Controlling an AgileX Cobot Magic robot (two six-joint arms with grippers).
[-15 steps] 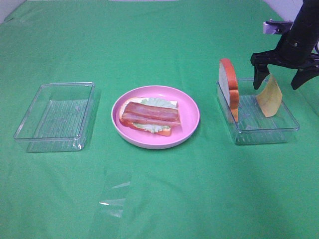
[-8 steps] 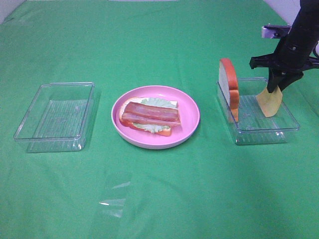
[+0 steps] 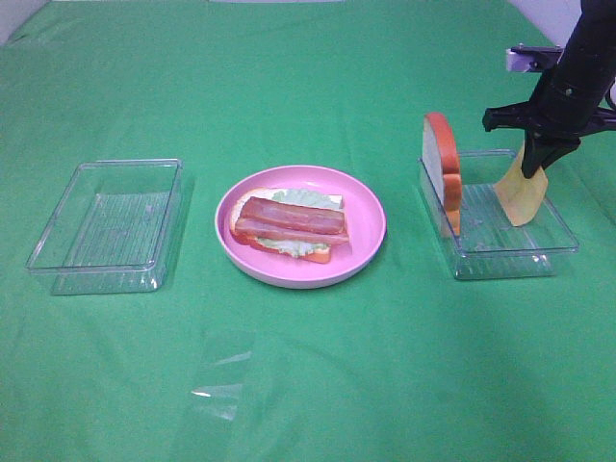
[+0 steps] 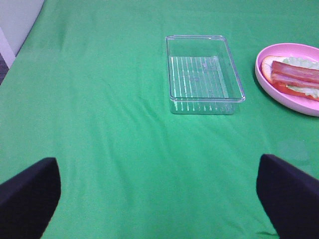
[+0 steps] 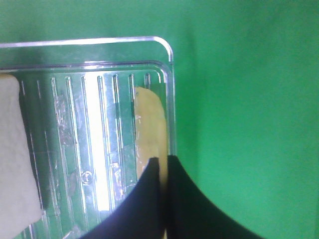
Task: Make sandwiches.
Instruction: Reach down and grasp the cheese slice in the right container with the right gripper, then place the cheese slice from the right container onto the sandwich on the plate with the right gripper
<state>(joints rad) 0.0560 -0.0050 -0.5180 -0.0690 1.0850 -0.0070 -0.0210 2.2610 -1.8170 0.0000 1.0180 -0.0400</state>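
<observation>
Yellow cheese square stands tilted on edge in the clear tray on the right of the green surface, leaning by the tray's outer wall, which likely leaves its upper edge easy to pinch. The right gripper comes down from above on a near-vertical black arm and is clamped together on that upper edge; the right wrist view shows its two dark fingers pressed tight with a sliver of cheese between them. A white bread slice with orange-brown crust stands upright at the tray's opposite end.

At the centre, a round pink plate carries the part-built sandwich: a bread slice, pale green lettuce and red-brown bacon strips on top. Cheese and the second slice are not yet added.

The left gripper hovers with its fingers wide apart, holding nothing, well apart from a second clear tray on the left.
</observation>
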